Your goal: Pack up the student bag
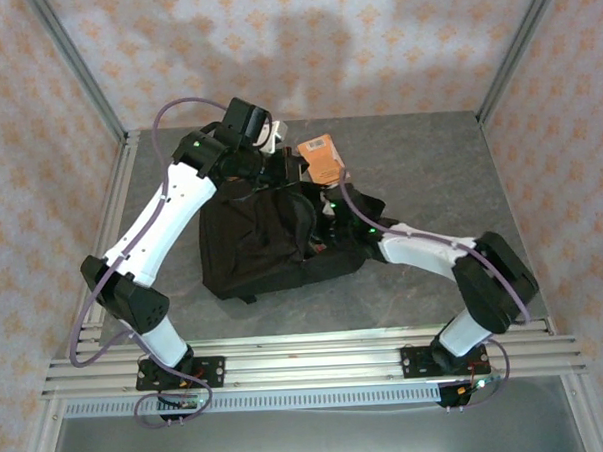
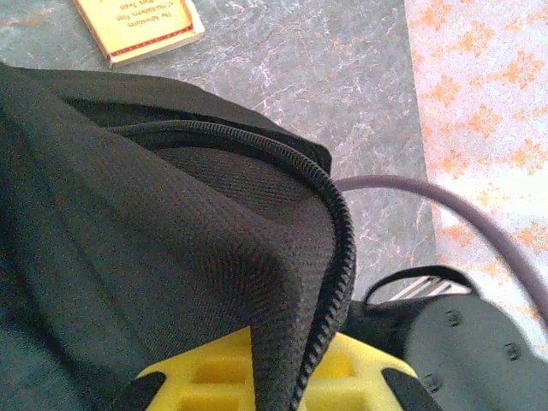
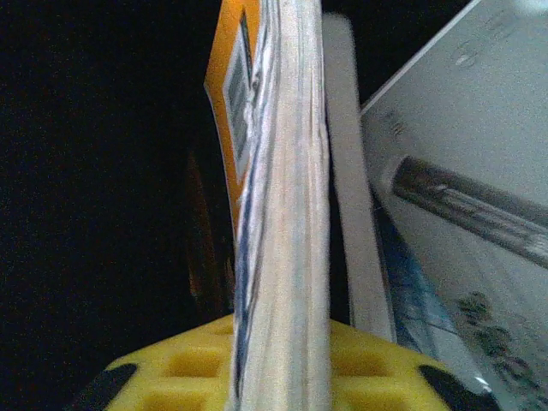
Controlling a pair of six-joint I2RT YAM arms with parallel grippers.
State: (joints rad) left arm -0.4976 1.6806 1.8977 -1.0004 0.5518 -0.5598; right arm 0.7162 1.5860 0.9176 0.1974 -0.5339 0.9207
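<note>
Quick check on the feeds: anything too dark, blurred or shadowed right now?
Right wrist: left half near black, and the orange-covered book close to the lens is soft. Left wrist: evenly lit, backpack weave and zip sharp. Top external: arm shadows on the far wall; the backpack a flat black mass.

A grey marbled table (image 1: 429, 160) carries the black student bag (image 1: 253, 253) near its middle. A yellow paperback (image 2: 141, 26) lies flat near the bag.

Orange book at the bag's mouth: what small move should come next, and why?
Probably ease the orange-covered paperback book slightly deeper into the large black fabric backpack. It stands edge-on between the fingers of the right gripper beside white books, yet its end juts out of the mouth, which the left gripper holds by the zip edge.
</note>
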